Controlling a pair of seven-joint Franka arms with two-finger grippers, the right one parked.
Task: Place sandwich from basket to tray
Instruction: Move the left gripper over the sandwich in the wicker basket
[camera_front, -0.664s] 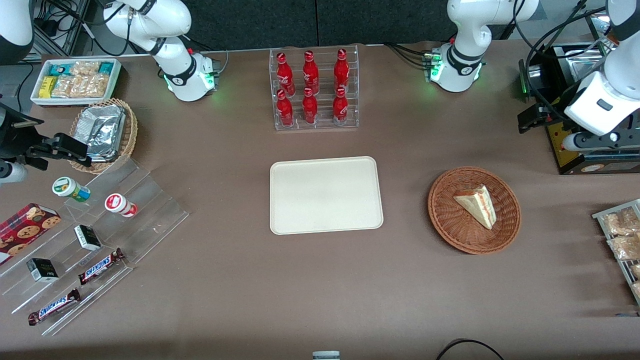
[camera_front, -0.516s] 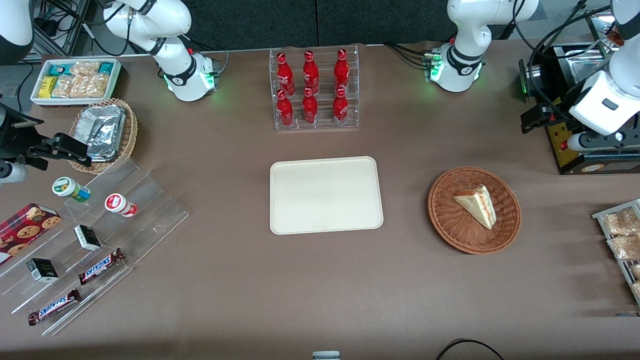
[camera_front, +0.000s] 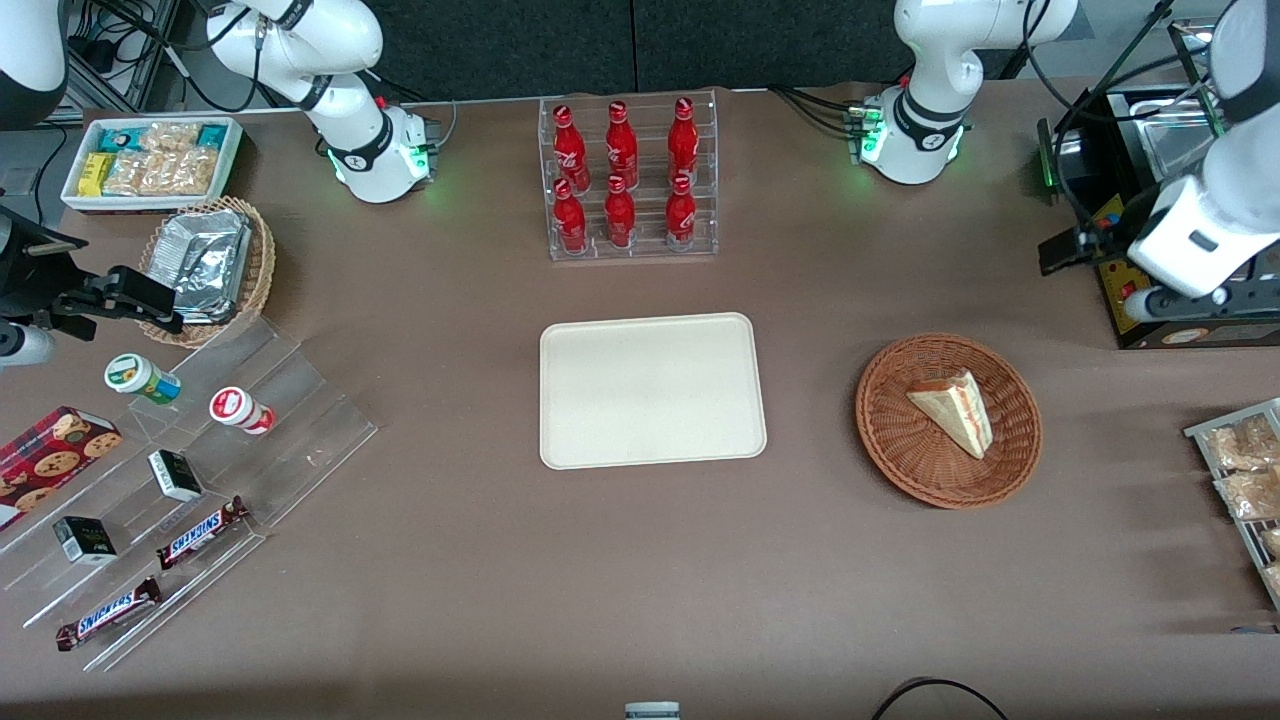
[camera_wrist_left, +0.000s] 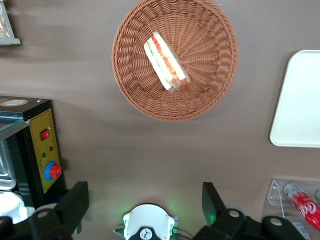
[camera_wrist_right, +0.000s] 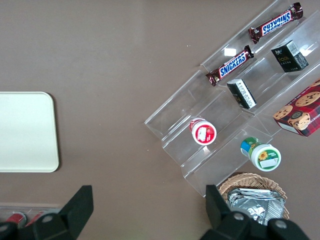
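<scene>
Clearly the gripper (camera_wrist_left: 145, 202) hung high with its jaws spread wide and empty, over bare table farther from the front camera than the basket (camera_front: 890, 450), toward the working arm's end. The sandwich (camera_front: 952, 408) lay on its side in that basket, well apart from the tray (camera_front: 652, 390). Closing on the soft wedge too hard could crush it, and a shallow descent might snag the wicker rim. A black control box (camera_front: 1160, 325) stood near the gripper; nothing lay between basket and tray.

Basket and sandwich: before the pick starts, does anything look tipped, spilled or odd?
Nothing stands out. The sandwich lies whole in the basket, the tray sits bare, and the gripper hangs above the table with jaws open.
</scene>
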